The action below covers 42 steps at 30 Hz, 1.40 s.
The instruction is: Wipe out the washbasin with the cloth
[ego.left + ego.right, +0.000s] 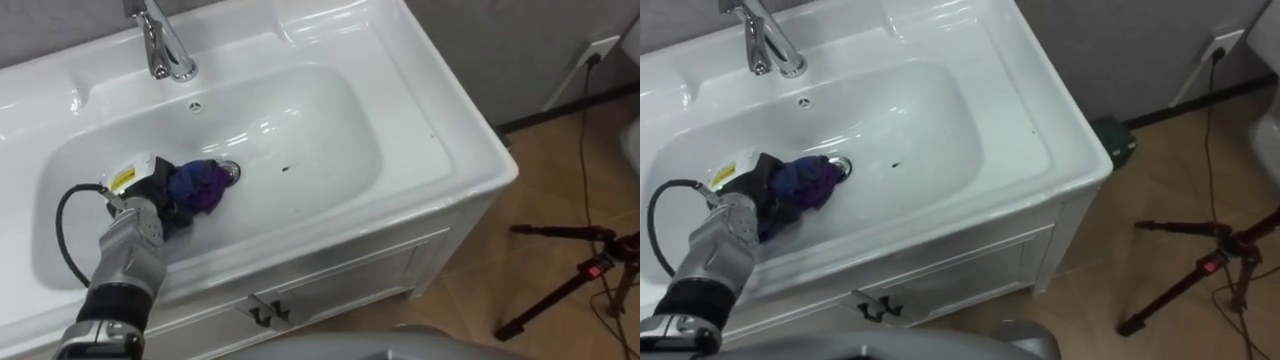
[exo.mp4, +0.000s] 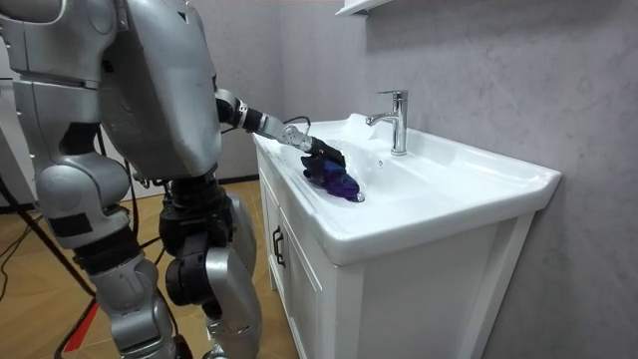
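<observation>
Item count:
- One basin (image 1: 300,130).
- One faucet (image 1: 160,45), far left.
- One overflow hole (image 1: 195,104).
- One drain (image 1: 230,170).
- One cloth (image 1: 200,187), left.
- Two cabinet handles (image 1: 268,313), near.
- One tripod (image 1: 570,270), right.
- One wall socket (image 1: 600,48), far right.

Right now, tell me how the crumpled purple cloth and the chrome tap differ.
The crumpled purple cloth is soft and bunched; the chrome tap is rigid and shiny. The cloth lies low in the white basin beside the drain, gripped by the left hand; the tap stands upright on the back ledge, untouched. Both belong to the same basin.
</observation>
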### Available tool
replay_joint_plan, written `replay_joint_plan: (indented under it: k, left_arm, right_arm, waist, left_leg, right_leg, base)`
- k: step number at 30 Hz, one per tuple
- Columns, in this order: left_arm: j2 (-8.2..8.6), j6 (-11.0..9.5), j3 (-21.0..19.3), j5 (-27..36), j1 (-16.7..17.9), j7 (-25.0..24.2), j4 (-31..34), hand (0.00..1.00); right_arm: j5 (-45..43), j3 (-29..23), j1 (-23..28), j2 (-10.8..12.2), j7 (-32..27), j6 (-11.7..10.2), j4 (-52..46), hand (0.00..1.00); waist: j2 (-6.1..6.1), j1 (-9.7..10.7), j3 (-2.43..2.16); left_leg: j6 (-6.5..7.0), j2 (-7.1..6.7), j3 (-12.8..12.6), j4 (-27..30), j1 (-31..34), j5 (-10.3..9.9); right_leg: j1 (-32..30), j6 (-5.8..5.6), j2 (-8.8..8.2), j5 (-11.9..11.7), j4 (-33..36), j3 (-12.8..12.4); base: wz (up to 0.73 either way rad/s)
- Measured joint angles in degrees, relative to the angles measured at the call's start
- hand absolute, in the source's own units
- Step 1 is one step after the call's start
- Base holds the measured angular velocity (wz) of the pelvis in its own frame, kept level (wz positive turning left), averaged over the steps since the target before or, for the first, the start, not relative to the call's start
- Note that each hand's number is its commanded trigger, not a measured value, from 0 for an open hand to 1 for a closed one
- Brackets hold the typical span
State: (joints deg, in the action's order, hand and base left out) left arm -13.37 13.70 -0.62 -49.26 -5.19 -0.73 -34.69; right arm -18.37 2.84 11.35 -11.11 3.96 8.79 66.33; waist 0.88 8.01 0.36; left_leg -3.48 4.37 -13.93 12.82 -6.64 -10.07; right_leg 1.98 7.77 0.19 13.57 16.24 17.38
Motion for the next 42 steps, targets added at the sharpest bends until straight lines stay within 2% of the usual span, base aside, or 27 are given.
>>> replay_joint_plan:
  k: [7, 14, 17, 21, 28, 38, 41, 42]
  left_arm:
    - [0.82, 0.05, 3.49, -0.02, -1.05, -0.09, 0.46, 1.0]
    - [3.73, -0.46, 8.77, 0.38, -2.96, -0.96, 2.85, 1.0]
    - [4.72, -0.5, 8.85, 0.31, -4.55, -1.32, 2.86, 1.0]
    - [5.39, -0.44, 11.21, 0.34, -6.24, -2.04, 2.9, 1.0]
    - [6.98, -0.45, 12.82, 1.79, -7.83, -3.05, 3.92, 1.0]
    - [7.1, -0.45, 15.36, 2.51, -10.38, -4.61, 5.31, 1.0]
    - [7.08, -0.46, 15.5, 2.52, -10.4, -4.68, 6.19, 1.0]
    - [7.06, -0.46, 15.5, 2.55, -10.41, -4.68, 6.31, 1.0]
  right_arm:
    - [-0.19, 0.78, -0.13, 0.02, 0.54, 0.07, 0.22, 0.0]
    - [-0.2, 3.3, -0.29, 0.05, 0.4, 0.06, 0.91, 0.0]
    - [-0.25, 5.03, -0.77, 0.09, 0.7, 0.06, 1.24, 0.0]
    - [-0.22, 5.03, -1.6, -0.01, 1.2, 0.09, 1.0, 0.0]
    - [-0.25, 6.16, -2.41, 0.11, 2.38, 0.01, 1.15, 0.0]
    - [-0.23, 7.19, -3.16, 0.08, 3.28, 0.2, 2.92, 0.0]
    - [-0.2, 7.18, -3.38, 0.08, 3.22, 0.62, 2.92, 0.0]
    - [-0.21, 7.18, -3.44, 0.09, 3.23, 0.6, 2.91, 0.0]
  waist:
    - [-0.13, 0.85, 0.48]
    - [-0.32, 1.3, 0.5]
    - [-0.84, 1.45, 0.56]
    - [-1.29, 3.07, 0.46]
    - [-1.86, 3.66, 0.55]
    - [-1.89, 4.59, 0.62]
    - [-1.72, 4.9, 0.53]
    - [-1.4, 4.95, 0.35]
  left_leg:
    - [0.03, -0.11, 0.07, 0.04, -0.12, -0.03]
    - [0.04, -0.15, 0.03, -0.07, 0.19, -0.02]
    - [0.06, -0.1, -0.02, -0.08, 0.14, -0.04]
    - [0.46, -0.1, -0.3, -0.03, 0.05, -0.55]
    - [0.46, -0.14, -0.45, -0.06, -0.54, -0.74]
    - [0.72, -0.06, -1.76, 0.9, -0.44, -1.02]
    - [0.78, -0.16, -1.77, 0.86, -0.43, -1.09]
    - [0.79, -0.18, -1.73, 0.88, -0.43, -1.1]
  right_leg:
    - [-0.19, -0.17, 0.0, -0.07, 0.52, -0.73]
    - [-1.77, -0.43, 0.12, -0.34, 0.78, -2.51]
    - [-2.16, -0.34, 0.04, -0.62, 1.32, -3.33]
    - [-2.17, -0.45, 0.04, -0.59, 1.45, -3.39]
    - [-1.81, -0.68, 0.05, -0.68, 1.45, -3.6]
    - [-1.65, -1.12, 0.21, -0.96, 1.46, -5.15]
    - [-1.77, -1.25, 0.17, -1.05, 1.53, -5.42]
    - [-1.78, -1.33, 0.18, -1.1, 1.49, -5.56]
  base:
    - [0.0]
    - [-0.12]
    - [-0.27]
    - [-0.03]
    - [0.01]
    - [-0.06]
    - [-0.02]
    - [-0.06]
